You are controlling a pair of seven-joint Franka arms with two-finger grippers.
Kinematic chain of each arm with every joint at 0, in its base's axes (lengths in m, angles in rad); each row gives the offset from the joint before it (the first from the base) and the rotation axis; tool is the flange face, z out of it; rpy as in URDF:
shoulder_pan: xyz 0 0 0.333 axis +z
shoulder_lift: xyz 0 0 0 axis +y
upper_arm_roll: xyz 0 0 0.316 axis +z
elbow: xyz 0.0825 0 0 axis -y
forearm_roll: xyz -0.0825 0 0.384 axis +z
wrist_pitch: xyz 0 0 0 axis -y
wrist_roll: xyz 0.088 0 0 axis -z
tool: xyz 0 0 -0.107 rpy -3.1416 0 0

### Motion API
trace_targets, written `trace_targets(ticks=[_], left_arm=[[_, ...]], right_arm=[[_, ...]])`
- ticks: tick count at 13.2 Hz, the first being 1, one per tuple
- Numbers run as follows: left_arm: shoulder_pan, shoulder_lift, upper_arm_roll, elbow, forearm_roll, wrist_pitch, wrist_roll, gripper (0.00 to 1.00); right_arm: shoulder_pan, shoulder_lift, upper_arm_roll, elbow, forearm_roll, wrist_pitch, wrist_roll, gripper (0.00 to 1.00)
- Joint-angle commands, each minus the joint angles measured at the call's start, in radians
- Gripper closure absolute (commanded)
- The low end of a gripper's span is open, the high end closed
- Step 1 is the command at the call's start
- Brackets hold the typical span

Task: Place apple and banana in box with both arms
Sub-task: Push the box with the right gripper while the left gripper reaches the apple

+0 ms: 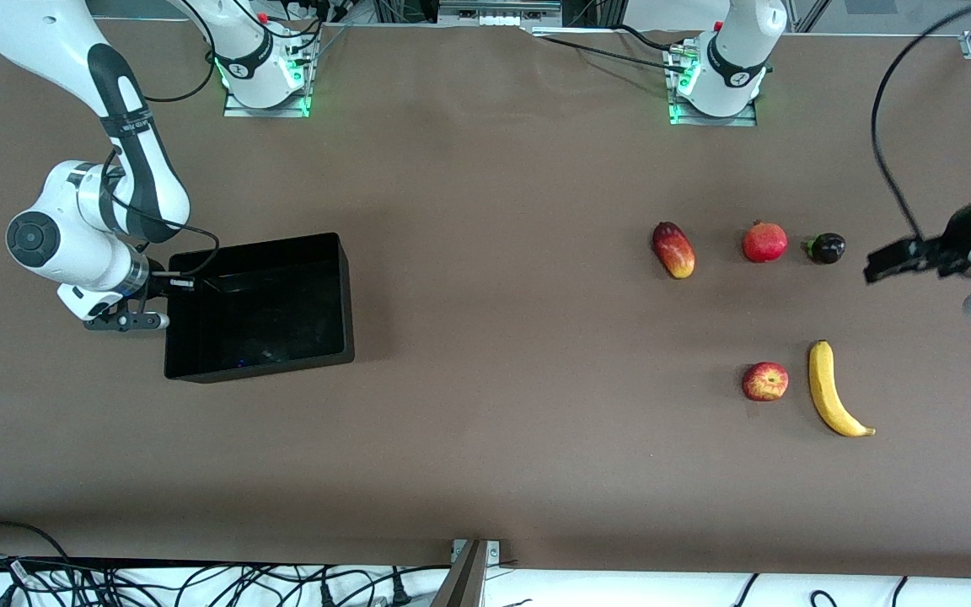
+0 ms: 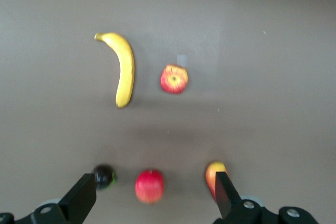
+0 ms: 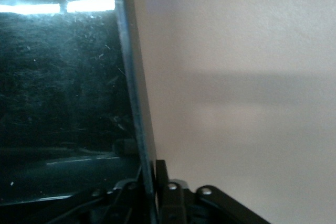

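Right hand [image 3: 153, 178] clamps box [image 1: 262, 308] wall; left hand [image 2: 152, 192] seemingly above fruit.

Left arm [image 1: 877, 268] cut off by the front view's edge near the bench's end, wrist mostly out of frame. In the left wrist view, only the fingertips [image 2: 81, 196] visible, one covering part of the mango [image 2: 212, 174]; dark fruit [image 2: 104, 176] blurred, kind unclear. Right claw [image 3: 152, 182] cropped in the right wrist view, clamped on the box [image 3: 134, 103] wall; box interior mostly dark, floor indistinct.
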Motion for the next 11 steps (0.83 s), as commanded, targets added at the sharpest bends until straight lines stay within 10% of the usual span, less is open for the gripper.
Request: trace_targets(ticks=[1,4,11], left_arm=[[-0.001,0.088,0.015,-0.008,-0.031,0.141,-0.009,0.00],[-0.003,0.172,0.015,-0.077,-0.062,0.360,-0.009,0.00],[-0.026,0.311,0.006,-0.296,-0.085,0.823,-0.076,0.00]], right_arm=[[-0.004,-0.053,0.074,0.050,0.012,-0.081,0.009,1.00],[0.032,-0.050,0.181,0.233,0.021,-0.282,0.054,1.00],[0.369,0.105,0.218,0.462,0.085,-0.290,0.571,1.00]])
